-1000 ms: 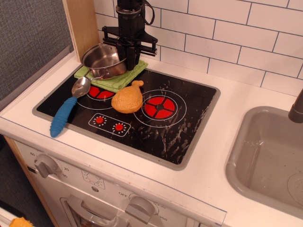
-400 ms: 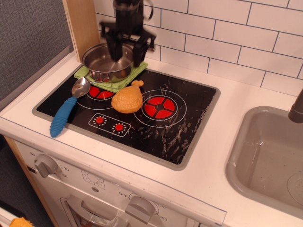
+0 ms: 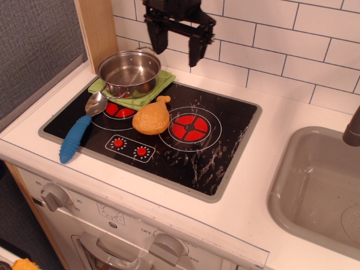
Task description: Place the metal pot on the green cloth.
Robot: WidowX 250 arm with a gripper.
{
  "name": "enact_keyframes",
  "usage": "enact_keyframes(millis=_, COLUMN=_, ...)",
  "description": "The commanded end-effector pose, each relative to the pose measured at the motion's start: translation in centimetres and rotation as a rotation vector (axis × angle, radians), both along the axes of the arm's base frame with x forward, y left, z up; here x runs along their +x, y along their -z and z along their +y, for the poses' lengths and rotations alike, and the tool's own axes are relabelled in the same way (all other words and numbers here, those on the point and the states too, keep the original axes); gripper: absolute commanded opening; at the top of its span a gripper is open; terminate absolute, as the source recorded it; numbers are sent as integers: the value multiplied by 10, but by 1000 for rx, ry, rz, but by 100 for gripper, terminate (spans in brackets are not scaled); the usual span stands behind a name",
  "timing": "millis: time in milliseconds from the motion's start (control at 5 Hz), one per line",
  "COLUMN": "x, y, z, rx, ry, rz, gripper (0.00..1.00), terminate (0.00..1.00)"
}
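Pot (image 3: 129,73) upright and level on the cloth (image 3: 138,93) at the hob's back left corner, touched by nothing, so placement looks done. Gripper (image 3: 176,46) spread wide and empty, above and right of the pot, clear for leaving.

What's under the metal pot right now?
The green cloth lies under the metal pot, its edges showing at the front and right. The part of the cloth beneath the pot is hidden. The gripper hangs open above, clear of both.
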State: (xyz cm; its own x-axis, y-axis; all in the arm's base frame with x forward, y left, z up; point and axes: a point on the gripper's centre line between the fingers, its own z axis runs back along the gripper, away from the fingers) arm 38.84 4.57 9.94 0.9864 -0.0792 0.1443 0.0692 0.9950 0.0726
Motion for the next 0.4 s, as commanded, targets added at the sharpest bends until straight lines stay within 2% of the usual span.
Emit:
enact_keyframes(millis=0, x=-12, y=-22, z=-29, rx=4, ry=59, rz=-18, gripper=100, terminate=0)
enact_keyframes(millis=200, x=-12, y=-22, z=-29, rx=4, ry=59, rz=-18, gripper=100, terminate=100)
